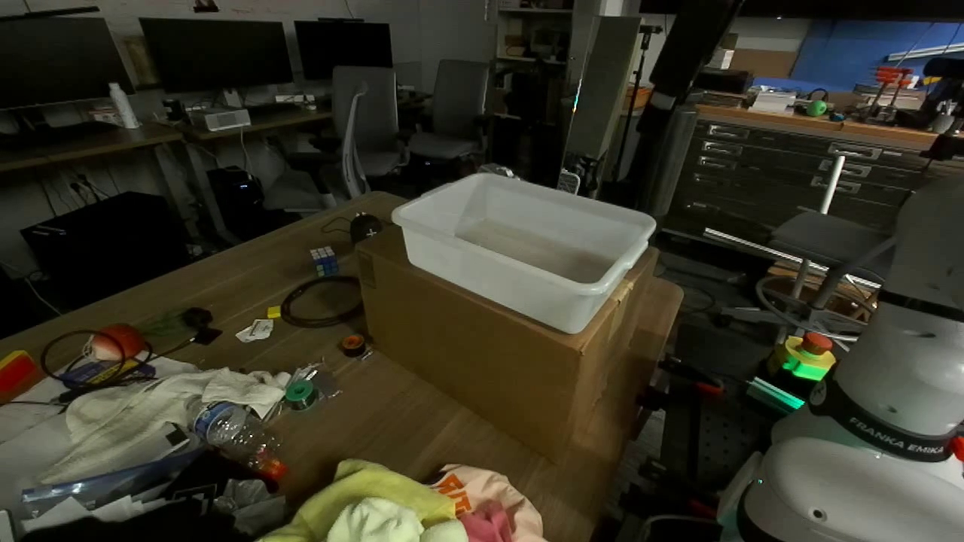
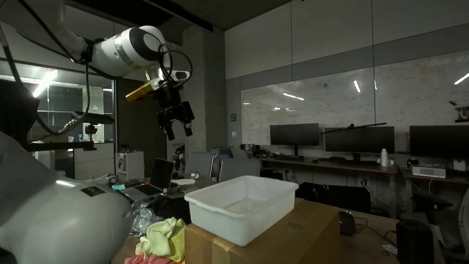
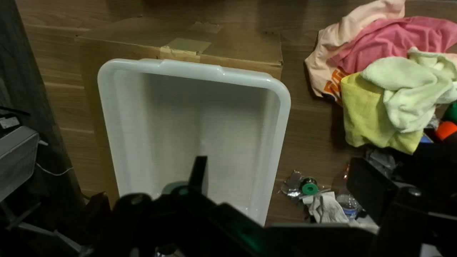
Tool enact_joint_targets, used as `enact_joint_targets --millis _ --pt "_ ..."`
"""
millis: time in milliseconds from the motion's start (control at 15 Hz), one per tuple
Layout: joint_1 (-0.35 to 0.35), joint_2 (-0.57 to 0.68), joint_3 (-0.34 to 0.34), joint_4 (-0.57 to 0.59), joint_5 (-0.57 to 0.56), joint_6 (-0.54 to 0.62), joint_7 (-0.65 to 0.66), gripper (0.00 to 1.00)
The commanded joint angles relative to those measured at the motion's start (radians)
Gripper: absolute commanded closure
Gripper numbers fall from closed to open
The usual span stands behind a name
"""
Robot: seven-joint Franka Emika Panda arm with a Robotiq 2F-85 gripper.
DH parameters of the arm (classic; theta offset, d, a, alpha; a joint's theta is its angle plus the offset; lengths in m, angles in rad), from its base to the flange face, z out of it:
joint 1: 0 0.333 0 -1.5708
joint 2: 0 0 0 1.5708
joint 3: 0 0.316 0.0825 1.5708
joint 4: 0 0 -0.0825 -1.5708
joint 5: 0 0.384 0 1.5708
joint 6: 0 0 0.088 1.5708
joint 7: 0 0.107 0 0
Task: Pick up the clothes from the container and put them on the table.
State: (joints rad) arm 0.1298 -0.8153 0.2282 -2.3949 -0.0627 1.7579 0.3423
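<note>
The clothes [image 3: 392,78] lie in a loose heap on the table [image 1: 407,444], beside the cardboard box [image 1: 467,361], and no cloth shows in the container [image 1: 489,278] that sits on that box; by my judgement the placing step is done and the task is at or near its end. The gripper [image 2: 180,135] hangs well above the table, its fingers [image 2: 170,132] spread apart with nothing between them. The next move likely calls for no grasp, only for the arm [image 2: 122,53] to go clear of the heap; should a piece need shifting, a pinch on a raised fold ought to serve, as the cloth looks soft and limp. On top is a pale green piece [image 3: 410,85] with a fuzzy, towel-like nap, over a yellow one [image 3: 364,114] of similar look; partly under these spread a smoother pink cloth [image 3: 392,39] and a peach one [image 3: 339,35] with orange lettering [image 3: 334,81]. The container is a whitish, faintly glossy tub, seemingly plastic, rectangular with rounded corners and a thick rim. The box is matte brown with a strip of tape [image 3: 185,46] at one end; the table is wood-grained. Farther out, a clear bottle [image 1: 237,436] lies near a green spool [image 1: 301,394].
</note>
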Motion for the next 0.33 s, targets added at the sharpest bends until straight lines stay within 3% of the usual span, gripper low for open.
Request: enact_joint_targets --millis 0,267 --pt "-0.027 -0.08 -0.005 -0.071 0.024 0.116 0.027 0.0" --pt "-0.041 -0.065 0.012 -0.067 0.013 0.111 0.016 0.0"
